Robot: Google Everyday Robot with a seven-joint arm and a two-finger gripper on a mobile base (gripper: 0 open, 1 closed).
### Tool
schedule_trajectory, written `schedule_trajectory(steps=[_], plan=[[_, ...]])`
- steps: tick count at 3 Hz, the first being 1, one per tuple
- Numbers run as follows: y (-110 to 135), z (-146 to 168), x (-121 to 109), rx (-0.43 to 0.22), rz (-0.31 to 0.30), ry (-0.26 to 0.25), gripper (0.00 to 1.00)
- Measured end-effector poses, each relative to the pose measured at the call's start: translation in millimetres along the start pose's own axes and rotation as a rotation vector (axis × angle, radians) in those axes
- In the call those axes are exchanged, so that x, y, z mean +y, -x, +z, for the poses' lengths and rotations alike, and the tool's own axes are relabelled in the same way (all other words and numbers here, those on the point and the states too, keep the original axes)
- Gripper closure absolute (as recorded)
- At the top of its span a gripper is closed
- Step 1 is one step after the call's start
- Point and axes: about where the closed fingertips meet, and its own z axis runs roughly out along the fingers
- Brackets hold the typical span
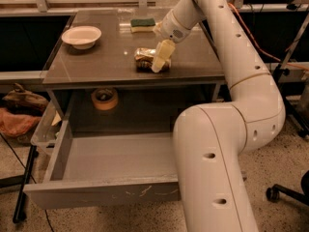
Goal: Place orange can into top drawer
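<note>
The orange can [146, 59] lies on its side near the front middle of the brown table top [96, 66]. My gripper [161, 58] comes down from the arm at the upper right and sits at the can's right end, covering part of it. The top drawer [101, 193] is pulled wide open below the table's front edge. Its grey inside holds a tan tape roll, and pale scratches mark its front panel.
A white bowl [81, 36] stands at the table's back left. A green-and-yellow sponge [143, 24] lies at the back middle. A tan tape roll [105, 99] sits in the back of the open drawer. My arm's large lower link [212, 168] covers the drawer's right side.
</note>
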Motion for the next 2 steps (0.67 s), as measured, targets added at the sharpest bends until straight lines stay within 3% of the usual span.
schedule_trajectory(steps=[2], plan=[[-8.2, 8.8, 0.0, 0.030, 0.011, 0.011, 0.00]])
